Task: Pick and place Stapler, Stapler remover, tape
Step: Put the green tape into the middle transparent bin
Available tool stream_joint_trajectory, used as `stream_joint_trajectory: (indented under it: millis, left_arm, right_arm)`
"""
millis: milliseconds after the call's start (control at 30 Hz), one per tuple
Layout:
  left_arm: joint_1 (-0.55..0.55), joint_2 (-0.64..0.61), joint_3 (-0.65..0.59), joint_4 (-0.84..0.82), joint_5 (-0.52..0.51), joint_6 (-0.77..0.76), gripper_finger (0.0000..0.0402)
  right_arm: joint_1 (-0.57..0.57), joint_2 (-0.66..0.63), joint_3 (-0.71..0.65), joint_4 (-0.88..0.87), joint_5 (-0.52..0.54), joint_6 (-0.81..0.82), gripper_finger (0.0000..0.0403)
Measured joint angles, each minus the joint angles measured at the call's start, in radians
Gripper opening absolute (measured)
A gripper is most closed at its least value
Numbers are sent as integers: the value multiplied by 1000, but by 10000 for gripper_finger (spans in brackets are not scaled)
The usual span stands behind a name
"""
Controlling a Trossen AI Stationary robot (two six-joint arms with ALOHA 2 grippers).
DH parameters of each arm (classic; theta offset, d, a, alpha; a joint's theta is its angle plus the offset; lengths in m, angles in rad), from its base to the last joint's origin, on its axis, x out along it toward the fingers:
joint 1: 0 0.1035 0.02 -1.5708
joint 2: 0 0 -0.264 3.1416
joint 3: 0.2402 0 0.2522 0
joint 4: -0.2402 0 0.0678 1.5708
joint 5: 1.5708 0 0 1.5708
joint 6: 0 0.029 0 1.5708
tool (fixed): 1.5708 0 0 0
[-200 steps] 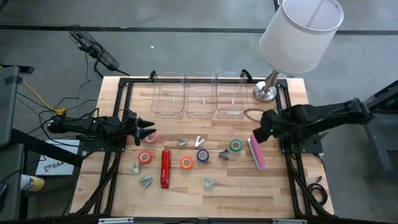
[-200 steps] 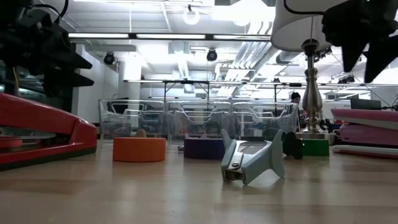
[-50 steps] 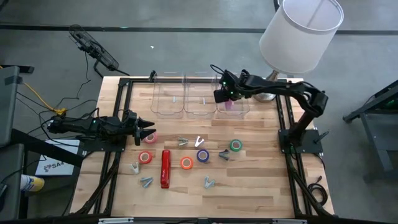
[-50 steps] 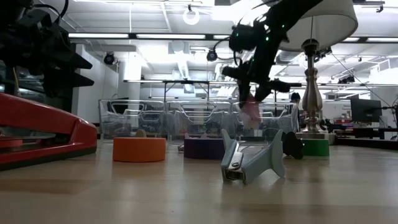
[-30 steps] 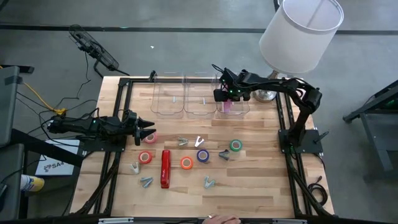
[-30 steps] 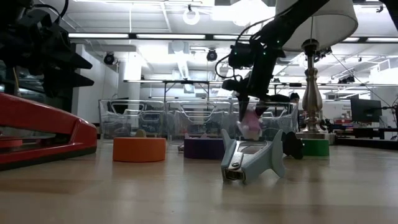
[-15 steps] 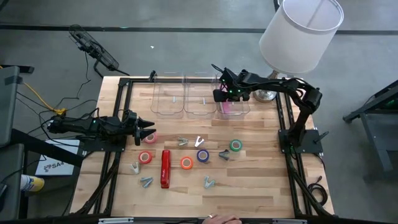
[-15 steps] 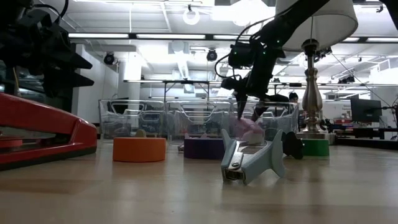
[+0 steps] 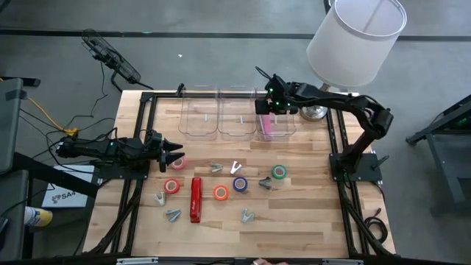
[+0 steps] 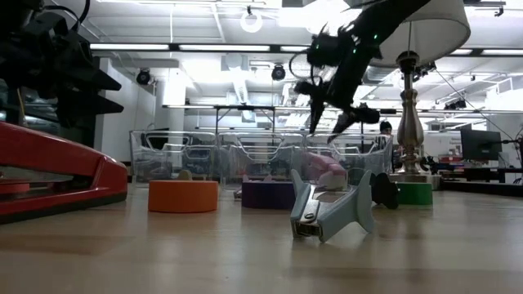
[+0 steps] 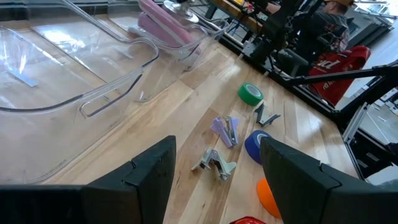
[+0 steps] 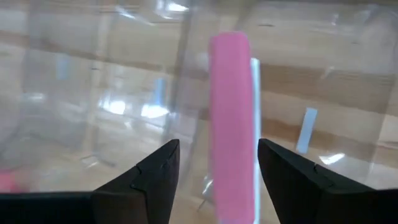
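Right gripper [image 9: 260, 105] hovers over the rightmost clear plastic bin [image 9: 283, 129], fingers spread and empty. The pink stapler [image 9: 266, 124] lies inside that bin, clear of the fingers. My read: lift straight up so nothing clips the bin wall, then swing toward the table's middle. There wait the red stapler [image 9: 196, 199], the small silvery staple removers [image 9: 216, 168] and the coloured tape rolls [image 9: 240, 184]. Left gripper [image 9: 174, 153] waits near the table's left edge beside the pink tape roll [image 9: 179, 162], fingers apart, holding nothing.
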Motion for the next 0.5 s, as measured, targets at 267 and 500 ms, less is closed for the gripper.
stream_joint_trajectory:
  millis: [267, 500]
  left_arm:
    - [0, 0, 0, 0, 0, 0, 230]
    - [0, 0, 0, 0, 0, 0, 230]
  right_arm:
    - [96, -99, -1, -59, -5, 0, 208]
    - [193, -167, -1, -117, -11, -37, 209]
